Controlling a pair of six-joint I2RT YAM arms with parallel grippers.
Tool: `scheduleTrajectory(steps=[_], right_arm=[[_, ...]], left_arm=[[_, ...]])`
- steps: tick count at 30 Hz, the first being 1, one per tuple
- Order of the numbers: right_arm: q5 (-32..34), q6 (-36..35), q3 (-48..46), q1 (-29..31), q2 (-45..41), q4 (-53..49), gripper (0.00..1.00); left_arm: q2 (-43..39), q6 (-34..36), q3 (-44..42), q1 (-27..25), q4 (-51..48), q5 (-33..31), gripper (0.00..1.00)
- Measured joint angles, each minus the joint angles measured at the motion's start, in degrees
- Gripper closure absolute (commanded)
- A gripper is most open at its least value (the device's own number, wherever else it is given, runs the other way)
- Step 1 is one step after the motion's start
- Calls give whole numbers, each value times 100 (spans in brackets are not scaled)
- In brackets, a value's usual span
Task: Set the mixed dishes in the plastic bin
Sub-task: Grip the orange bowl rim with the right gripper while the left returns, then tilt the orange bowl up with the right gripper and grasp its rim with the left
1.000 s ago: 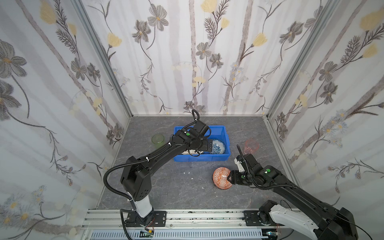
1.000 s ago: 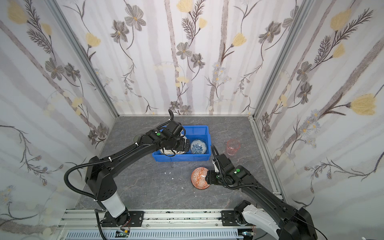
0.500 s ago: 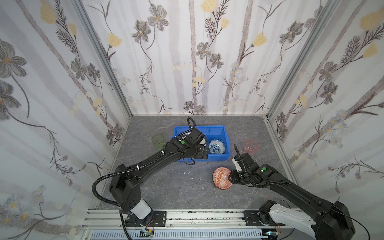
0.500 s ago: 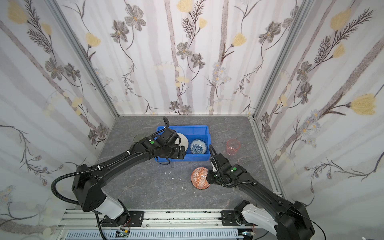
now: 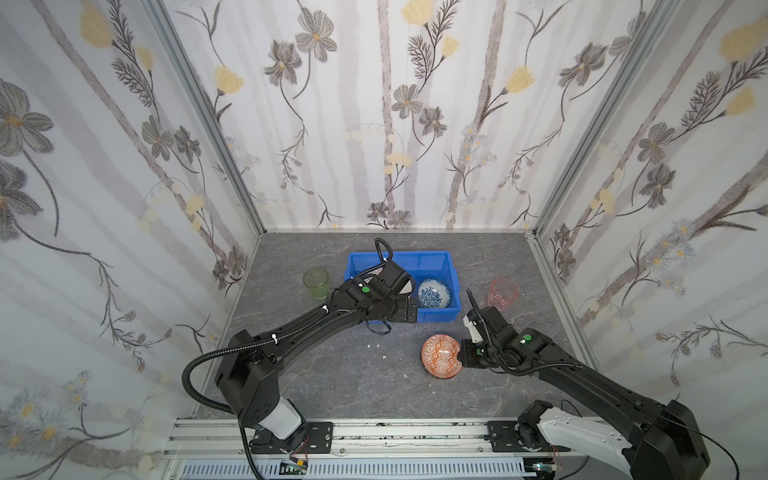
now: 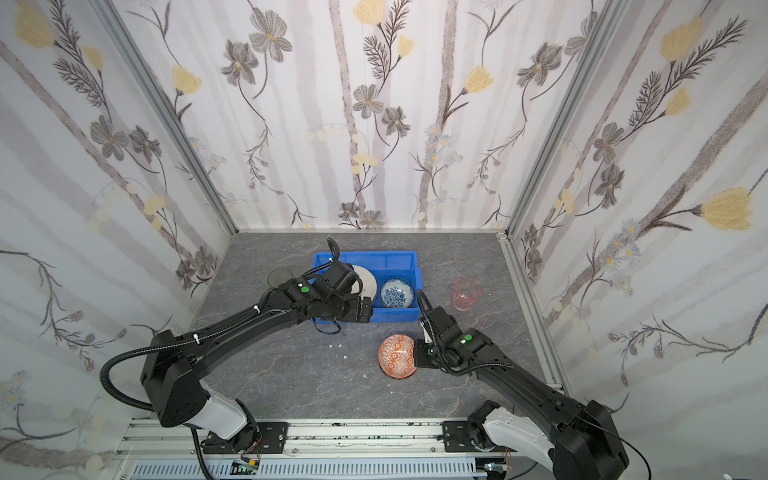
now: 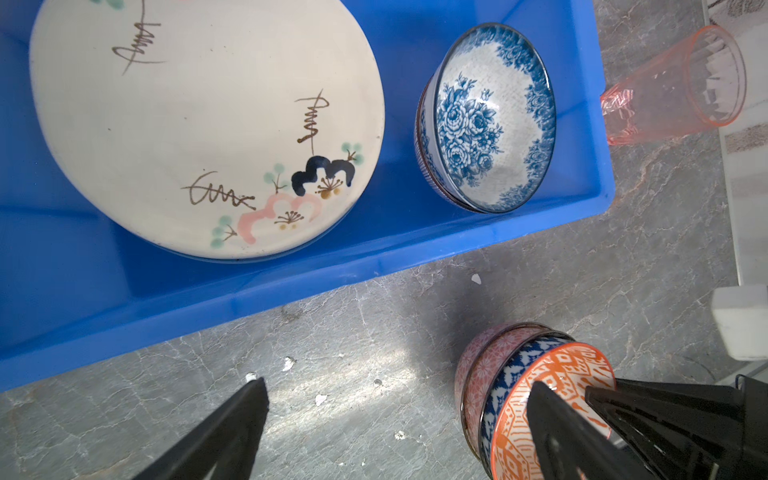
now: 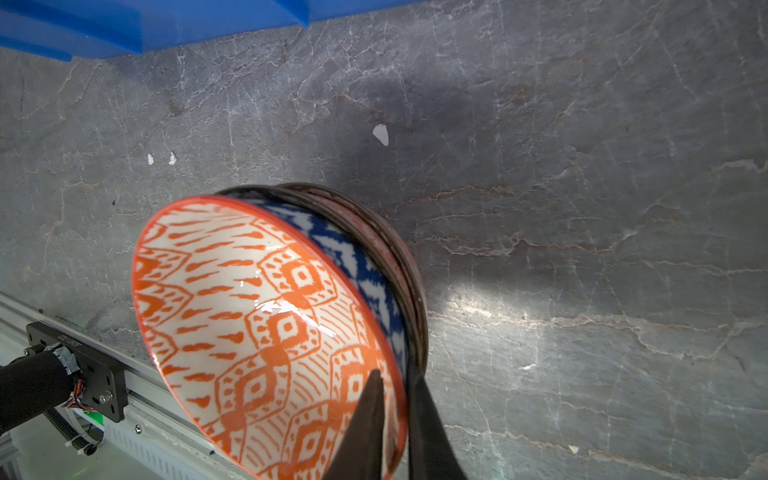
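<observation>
In both top views the left arm (image 5: pixel 291 336) rises from its base at 7 o'clock, folds at the shoulder block and runs long and low toward 2 o'clock. Its wrist turns the left gripper (image 5: pixel 409 311) to point at about 3 o'clock. In the left wrist view its fingers (image 7: pixel 232 432) stand spread wide with nothing between them.

The right arm (image 5: pixel 582 378) comes from its base at 5 o'clock and reaches toward 10 o'clock. The right gripper (image 5: pixel 461 355) points to 9 o'clock. In the right wrist view its jaws are nearly together, one finger inside and one outside the rim of a bowl (image 8: pixel 257 316).
</observation>
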Motion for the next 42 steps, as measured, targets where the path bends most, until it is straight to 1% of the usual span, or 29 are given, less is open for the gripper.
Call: scheduleTrajectory(steps=[2, 7, 11, 14, 17, 24, 30, 34, 38, 42], right_arm=[[15, 0, 0, 0, 0, -2, 91], [37, 39, 17, 0, -17, 4, 92], [52, 37, 57, 0, -50, -28, 93], [55, 37, 96, 0, -74, -72, 97], [57, 37, 162, 0, -136, -179, 98], [83, 33, 323, 2, -192, -310, 98], [122, 17, 529, 2, -205, -511, 99], [188, -22, 789, 7, -199, -531, 99], [208, -46, 955, 11, -122, -592, 99], [210, -114, 1078, 13, -59, -699, 99]], left_arm=[[-11, -7, -28, -22, 4, 4, 0], [-59, -98, -46, -94, 31, 48, 0], [-164, -219, -291, -225, 120, 107, 0], [-264, -313, -514, -302, 138, 131, 0], [-415, -474, -678, -356, 162, 142, 0], [-844, -981, -828, -678, 341, 74, 0], [-986, -1464, -1036, -1027, 503, -48, 0], [-992, -1661, -1093, -1257, 610, -76, 0], [-817, -1759, -1093, -1373, 693, -74, 4], [-616, -1775, -1082, -1460, 737, -74, 14]])
